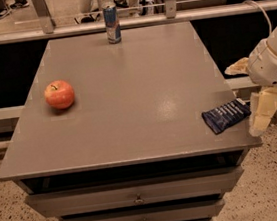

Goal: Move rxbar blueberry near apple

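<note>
At the front right corner of the bench (139, 77) lies the snack bar (226, 116), a flat dark-blue wrapper with pale lettering. It sits askew: its right end points toward the right edge and its left end angles toward the front edge. All but its right end, which juts slightly past the right edge, rests on the bench top, close to both edges.

The tool (242, 100) hangs at the right edge by that same corner, carried on a rounded white arm (273, 60) that reaches in from beyond the bench. It is released, holding nothing. Its two pale fingers are spread wide, one (236, 66) pointing in over the right edge farther back, the other (262, 112) hanging down along the right edge at the bar's right end. That lower finger stands just beside the wrapper and may be touching it, though I cannot tell from this angle. A thin cable (261, 11) arcs above the arm.

The apple (59, 94) sits near the left edge, roughly midway between the back and front edges. It is round and red-orange, with a short dark stem on top. It is well apart from the snack bar, with nearly the whole breadth of the bench between them.

A drink can (111, 23) stands upright at the back edge, a little left of its middle, far from both the apple and the bar.

Below the bench top at the front are stacked drawers (137, 193) with small handles, and a speckled floor (11, 219) shows on either side
</note>
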Action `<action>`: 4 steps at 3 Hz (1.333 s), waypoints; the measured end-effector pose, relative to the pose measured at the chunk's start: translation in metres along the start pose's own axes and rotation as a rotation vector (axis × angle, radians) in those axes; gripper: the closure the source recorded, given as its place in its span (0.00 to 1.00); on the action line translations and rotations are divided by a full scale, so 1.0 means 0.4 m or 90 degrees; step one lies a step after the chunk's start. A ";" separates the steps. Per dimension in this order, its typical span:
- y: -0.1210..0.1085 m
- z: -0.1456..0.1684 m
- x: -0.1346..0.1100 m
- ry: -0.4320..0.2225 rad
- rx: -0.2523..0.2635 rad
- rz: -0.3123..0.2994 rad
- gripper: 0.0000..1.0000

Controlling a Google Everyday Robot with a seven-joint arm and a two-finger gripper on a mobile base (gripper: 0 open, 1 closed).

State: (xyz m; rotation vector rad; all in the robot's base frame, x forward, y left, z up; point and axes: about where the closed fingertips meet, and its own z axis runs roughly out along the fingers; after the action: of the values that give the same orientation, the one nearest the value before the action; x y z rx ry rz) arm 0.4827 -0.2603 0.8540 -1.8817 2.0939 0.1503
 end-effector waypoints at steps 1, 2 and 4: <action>-0.014 0.022 0.020 -0.003 -0.007 0.008 0.00; -0.020 0.040 0.034 -0.016 -0.009 0.014 0.16; -0.010 0.049 0.043 -0.030 -0.013 0.027 0.70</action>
State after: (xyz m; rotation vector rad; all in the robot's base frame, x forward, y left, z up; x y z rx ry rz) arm 0.4884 -0.2715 0.8310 -1.8278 2.1101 0.2255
